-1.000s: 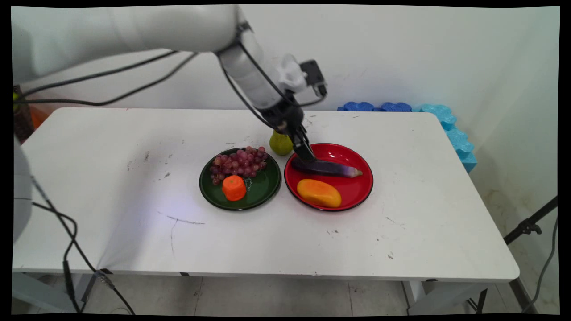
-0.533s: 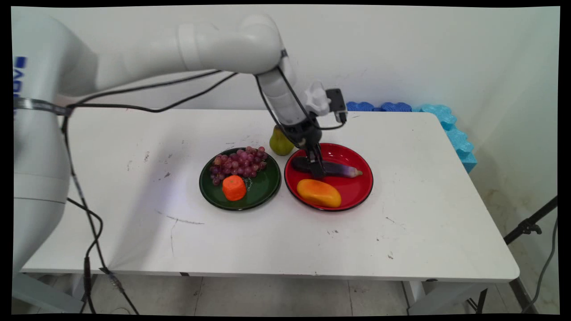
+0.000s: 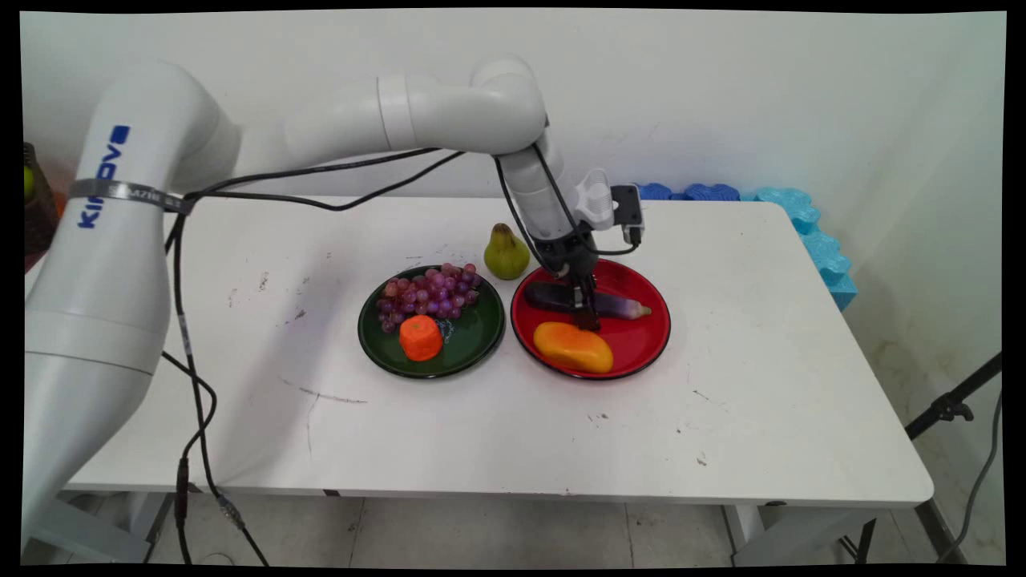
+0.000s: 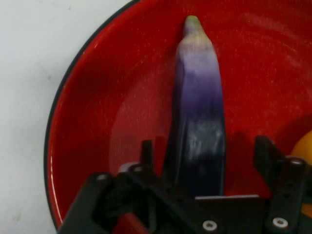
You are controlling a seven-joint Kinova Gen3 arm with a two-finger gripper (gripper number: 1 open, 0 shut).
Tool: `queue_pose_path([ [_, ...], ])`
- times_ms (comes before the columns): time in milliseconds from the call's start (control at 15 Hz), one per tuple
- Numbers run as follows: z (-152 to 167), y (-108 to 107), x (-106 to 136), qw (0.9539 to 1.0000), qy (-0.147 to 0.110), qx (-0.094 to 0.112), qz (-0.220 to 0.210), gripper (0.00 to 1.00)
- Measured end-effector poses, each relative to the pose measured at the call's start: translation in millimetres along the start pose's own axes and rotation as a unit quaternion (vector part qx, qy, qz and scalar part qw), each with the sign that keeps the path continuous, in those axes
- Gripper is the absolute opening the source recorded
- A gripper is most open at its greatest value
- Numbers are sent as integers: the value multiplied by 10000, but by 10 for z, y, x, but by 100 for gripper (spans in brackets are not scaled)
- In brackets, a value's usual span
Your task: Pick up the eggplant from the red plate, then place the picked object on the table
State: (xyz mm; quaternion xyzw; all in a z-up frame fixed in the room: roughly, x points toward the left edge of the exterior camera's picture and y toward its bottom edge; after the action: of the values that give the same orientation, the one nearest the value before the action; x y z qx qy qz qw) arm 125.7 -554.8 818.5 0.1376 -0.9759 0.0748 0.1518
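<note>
We see gripper low over red plate, jaws spread wide either side of eggplant, not clamped; eggplant lies flat beside mango, so straddling suits its narrow width.

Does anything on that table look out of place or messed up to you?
One small thing: the pear stands on the bare table behind the plates, while the other food sits on the green plate or red plate. The tabletop is scuffed. Nothing is spilled or tipped. The hand straddles the eggplant.
</note>
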Motion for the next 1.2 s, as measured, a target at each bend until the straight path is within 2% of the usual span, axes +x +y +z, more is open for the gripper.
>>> queue_pose_path([
  [400, 87, 12, 49, 9996, -5, -64, 281, 0],
  [600, 22, 35, 94, 9996, 52, -8, 278, 0],
  [933, -432, 132, 260, 9991, 366, 219, 84, 0],
  [1200, -997, 397, 338, 9975, 631, 254, -196, 0],
])
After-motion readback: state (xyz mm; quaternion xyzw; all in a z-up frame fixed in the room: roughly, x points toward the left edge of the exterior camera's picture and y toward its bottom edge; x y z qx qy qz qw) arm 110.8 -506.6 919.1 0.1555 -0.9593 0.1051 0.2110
